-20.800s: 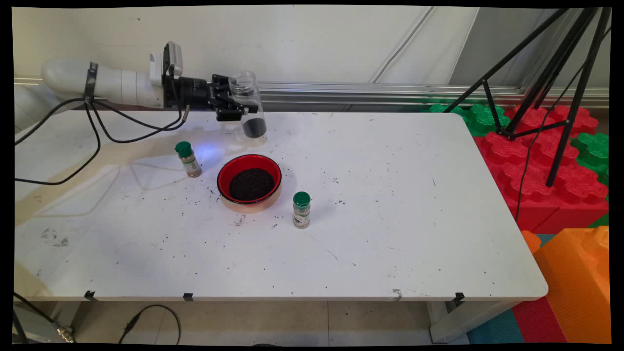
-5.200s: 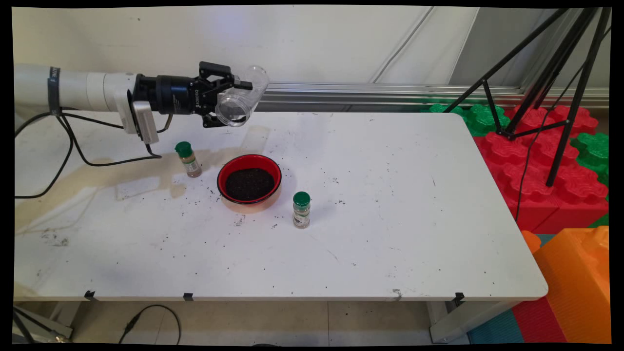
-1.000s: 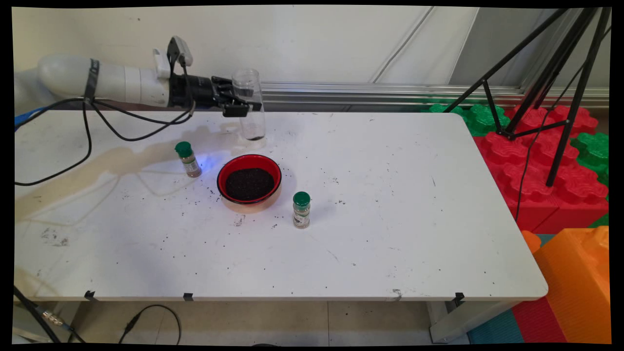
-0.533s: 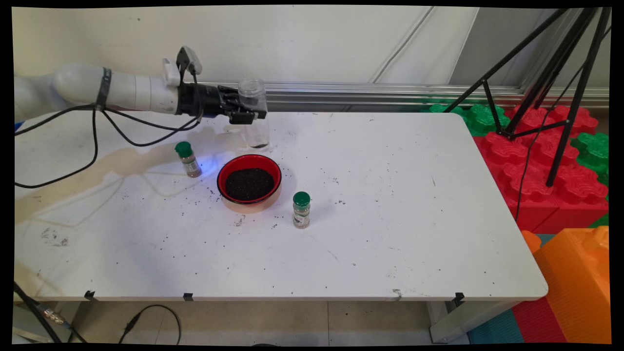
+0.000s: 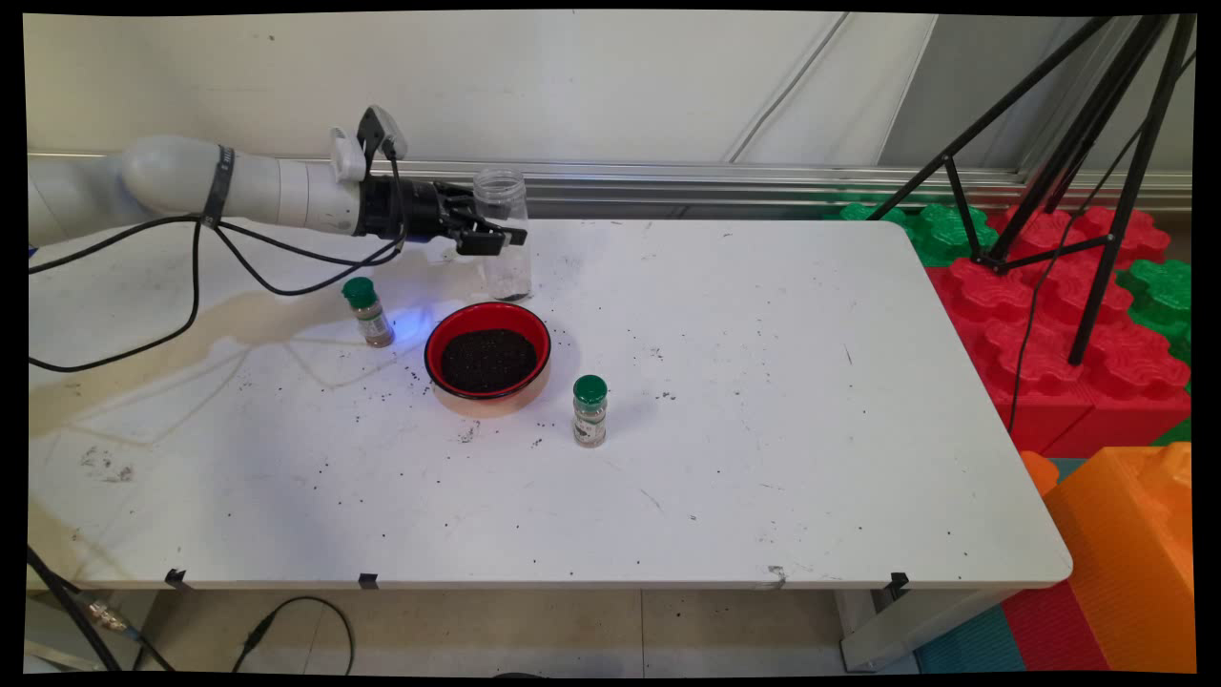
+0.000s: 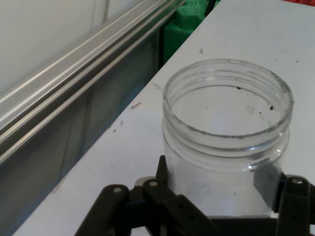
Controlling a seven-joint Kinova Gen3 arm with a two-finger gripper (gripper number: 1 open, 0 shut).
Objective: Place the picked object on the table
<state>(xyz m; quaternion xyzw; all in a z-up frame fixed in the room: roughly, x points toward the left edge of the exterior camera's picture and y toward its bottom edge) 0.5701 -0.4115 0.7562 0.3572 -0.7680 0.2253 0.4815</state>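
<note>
End effector (image 5: 498, 239) closed on clear jar (image 5: 503, 234) at mid-body, upper left of centre; jar upright, mouth up, so its few dark specks stayed inside. Jar sat just behind red bowl (image 5: 488, 360) of dark granules; green-capped spice bottles (image 5: 367, 311) (image 5: 589, 410) flanked the bowl on the tabletop (image 5: 763, 429). Whether the jar's base touched the tabletop could not be made out; hand view cut it off.

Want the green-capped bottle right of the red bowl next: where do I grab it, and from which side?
Grip the spice bottle across its glass body just below the green cap, fingers horizontal, coming from the right or the near side. It stands upright and alone there; the red bowl crowds its left.
</note>
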